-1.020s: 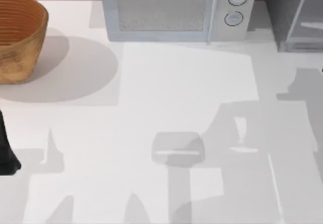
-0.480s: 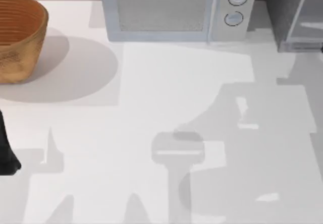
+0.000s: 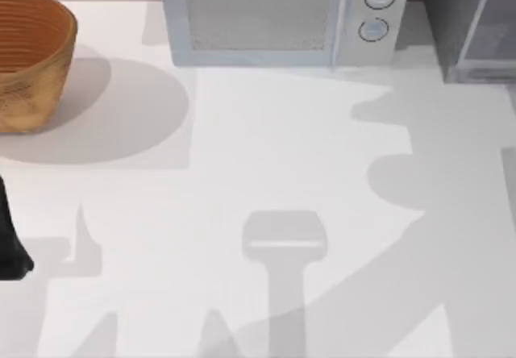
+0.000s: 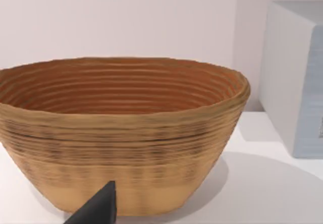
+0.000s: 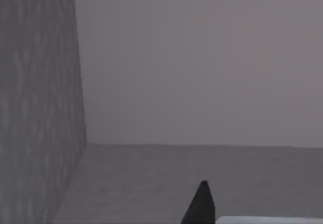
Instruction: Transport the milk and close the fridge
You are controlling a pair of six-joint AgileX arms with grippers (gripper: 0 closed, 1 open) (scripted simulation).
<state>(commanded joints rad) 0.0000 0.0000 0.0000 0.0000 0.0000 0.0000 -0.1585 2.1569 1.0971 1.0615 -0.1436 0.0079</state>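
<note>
The fridge [image 3: 451, 11], dark grey and speckled with a light grey framed door panel [image 3: 477, 27], stands at the table's back right corner. In the right wrist view a speckled dark grey wall of the fridge [image 5: 35, 108] rises close by, with dim grey space beyond it. A black tip of my right gripper [image 5: 202, 204] pokes in at the lower edge, beside a pale strip [image 5: 267, 220] I cannot identify. The milk is out of view. My left arm [image 3: 10, 237] is parked at the table's left edge, and its gripper [image 4: 98, 209] faces the basket.
A woven basket [image 3: 32, 60] sits at the back left. A light grey microwave [image 3: 274, 15] with two round knobs stands at the back centre, just left of the fridge. Broad arm shadows lie across the right half of the white table [image 3: 242, 148].
The right arm's shadow has swept across the table's right side toward the back. A dark bit of that arm at the right edge is gone. The left arm has not moved.
</note>
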